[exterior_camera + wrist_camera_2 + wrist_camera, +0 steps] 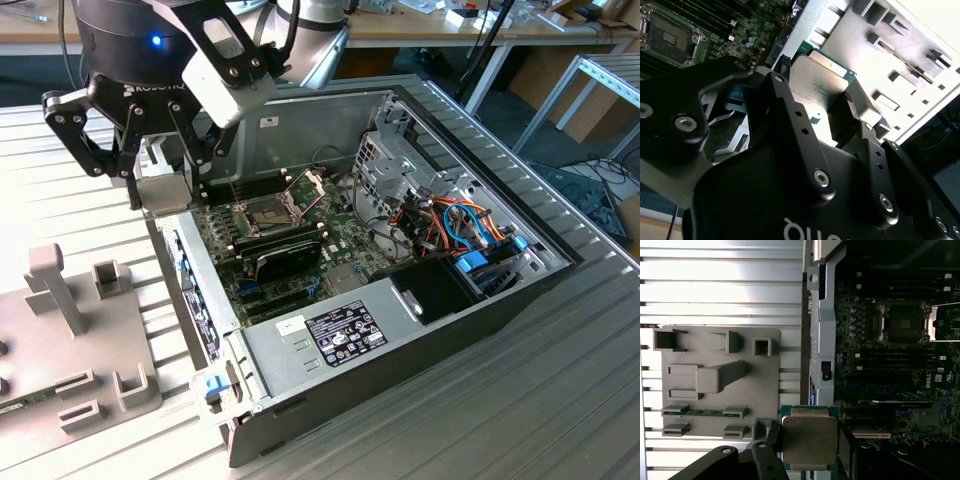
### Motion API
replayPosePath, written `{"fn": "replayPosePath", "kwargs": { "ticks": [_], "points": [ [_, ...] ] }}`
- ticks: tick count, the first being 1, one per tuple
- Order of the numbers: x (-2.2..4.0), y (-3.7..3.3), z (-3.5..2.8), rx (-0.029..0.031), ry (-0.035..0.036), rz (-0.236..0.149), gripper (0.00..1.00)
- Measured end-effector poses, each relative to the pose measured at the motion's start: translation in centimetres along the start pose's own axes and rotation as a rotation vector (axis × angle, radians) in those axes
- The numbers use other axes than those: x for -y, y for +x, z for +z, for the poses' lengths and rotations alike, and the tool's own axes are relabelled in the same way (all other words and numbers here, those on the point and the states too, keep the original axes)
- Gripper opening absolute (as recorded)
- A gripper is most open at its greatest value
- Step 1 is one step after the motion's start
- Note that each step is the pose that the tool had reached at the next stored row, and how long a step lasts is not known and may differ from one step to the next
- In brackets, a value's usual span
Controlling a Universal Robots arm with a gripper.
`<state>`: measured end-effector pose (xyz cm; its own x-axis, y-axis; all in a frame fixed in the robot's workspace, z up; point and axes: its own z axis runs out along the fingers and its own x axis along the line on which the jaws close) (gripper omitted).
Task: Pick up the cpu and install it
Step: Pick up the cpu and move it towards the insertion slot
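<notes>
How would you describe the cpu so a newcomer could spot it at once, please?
Find the open computer case; at its edge on the exterior view's left hangs the black gripper. The cpu is the small flat square clamped between its fingers, with a dull silver-grey metal top on a green border, unlike the dark empty socket.

White lettering stood on the gripper [168,188] body and the motherboard [865,365]. A black label [345,333] and white sticker [291,324] on the metal cover [285,360] carried print too fine to read.
</notes>
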<state>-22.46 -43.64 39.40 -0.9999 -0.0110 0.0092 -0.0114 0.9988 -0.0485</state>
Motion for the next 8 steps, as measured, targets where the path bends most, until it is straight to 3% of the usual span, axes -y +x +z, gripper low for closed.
{"fn": "replayPosePath", "kwargs": {
  "ticks": [8],
  "points": [
    [0.01, -0.79, -0.01, -0.0001, 0.0000, 0.000, 0.55]
  ]
}}
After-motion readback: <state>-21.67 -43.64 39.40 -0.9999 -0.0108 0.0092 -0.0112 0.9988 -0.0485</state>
